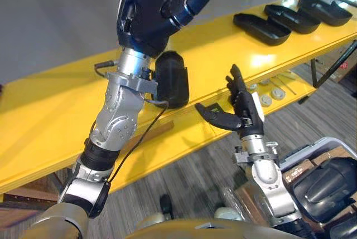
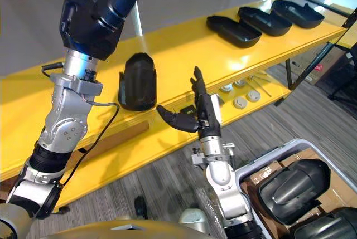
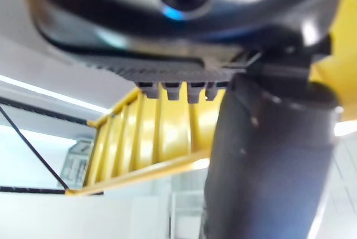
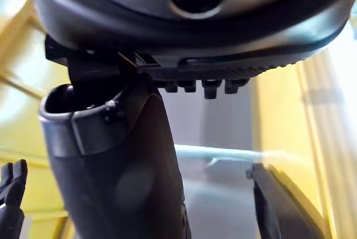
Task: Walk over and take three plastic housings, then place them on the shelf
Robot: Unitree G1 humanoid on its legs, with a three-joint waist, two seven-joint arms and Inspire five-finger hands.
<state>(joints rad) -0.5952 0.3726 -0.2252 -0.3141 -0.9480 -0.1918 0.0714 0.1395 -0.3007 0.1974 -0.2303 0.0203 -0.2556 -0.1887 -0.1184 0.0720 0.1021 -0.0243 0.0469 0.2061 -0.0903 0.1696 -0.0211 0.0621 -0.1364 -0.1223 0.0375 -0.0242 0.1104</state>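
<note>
The plastic housing [image 2: 138, 83] stands tipped on its side near the front edge of the shelf [image 2: 184, 55], its long axis running from that edge back toward the rear. The right robot hand [image 2: 202, 113] is just beside it on the right, lower and out past the front edge, released, fingers straight up and thumb reaching toward the housing. The left robot hand [image 2: 92, 10] hangs high above the housing's left side; it is open. The right looks better placed for any nudge. Three more housings [image 2: 265, 20] line the shelf's far right end, and a crate [image 2: 290, 147] sits below.
</note>
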